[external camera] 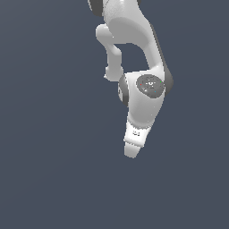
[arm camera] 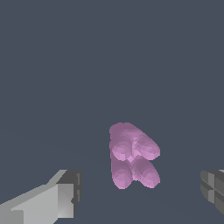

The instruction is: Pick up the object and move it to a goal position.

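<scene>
Jaws of the gripper stand spread wide and hold nothing. In the wrist view one fingertip shows as a pale grey block with a darker inner face, and the other fingertip shows only as a dark ridged pad at the edge of the picture. A broad gap lies between them.

Within that gap, a little beyond the fingertips, sits the pink piece. It is a small lumpy thing made of rounded lobes, two rows of them, with notches where the lobes meet. It touches neither fingertip and lies clear of both, somewhat nearer the middle of the gap than either side. It rests on a plain dark blue-grey worktop, which fills the rest of that view with no other marks on it.

From the exterior view the white arm reaches down from the top of the picture, its links bent at a grey-capped joint. Below that joint the hand tapers to a pale tip, the gripper, seen end-on, so its fingers cannot be told apart there. The pink piece cannot be seen in this view. Behind the arm is the same flat dark surface.
</scene>
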You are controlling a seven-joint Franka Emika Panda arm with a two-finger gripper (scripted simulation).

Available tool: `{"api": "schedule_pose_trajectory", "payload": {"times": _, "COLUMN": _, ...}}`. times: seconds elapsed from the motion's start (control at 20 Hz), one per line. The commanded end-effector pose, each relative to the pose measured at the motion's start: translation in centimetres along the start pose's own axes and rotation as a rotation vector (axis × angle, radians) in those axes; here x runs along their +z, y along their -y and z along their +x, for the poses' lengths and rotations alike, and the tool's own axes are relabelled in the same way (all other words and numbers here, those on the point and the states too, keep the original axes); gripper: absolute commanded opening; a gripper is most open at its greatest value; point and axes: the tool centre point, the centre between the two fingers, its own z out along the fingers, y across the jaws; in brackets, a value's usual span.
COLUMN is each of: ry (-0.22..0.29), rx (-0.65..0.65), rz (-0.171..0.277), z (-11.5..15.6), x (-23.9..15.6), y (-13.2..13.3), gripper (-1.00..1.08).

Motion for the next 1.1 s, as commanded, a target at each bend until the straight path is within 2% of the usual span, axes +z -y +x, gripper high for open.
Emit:
{"api": "schedule_pose_trajectory", "payload": {"times": 0.0, "ry": 0.000, "rx": 0.000, "rz": 0.000, "z": 0.0, "x": 0.3, "y": 0.0, "gripper": 1.00}}
{"api": "schedule_pose_trajectory", "payload": {"times": 0.45, "ry": 0.000, "rx": -0.005, "rz": 0.000, "z": 0.0, "x": 4.4, "y": 0.1, "gripper": 1.00}}
{"api": "schedule_pose_trajectory", "payload": {"times": 0.8, "ry": 0.000, "rx": -0.005, "rz": 0.000, "z": 0.1, "x": 5.0, "y": 0.0, "gripper": 1.00}}
{"api": "schedule_pose_trajectory", "payload": {"times": 0.85, "ry": 0.000, "rx": -0.005, "rz": 0.000, "z": 0.1, "x": 5.0, "y": 0.0, "gripper": -1.00}}
{"api": "schedule_pose_trajectory", "payload": {"times": 1.05, "ry": 0.000, "rx": -0.005, "rz": 0.000, "z": 0.1, "x": 5.0, "y": 0.0, "gripper": -1.00}}
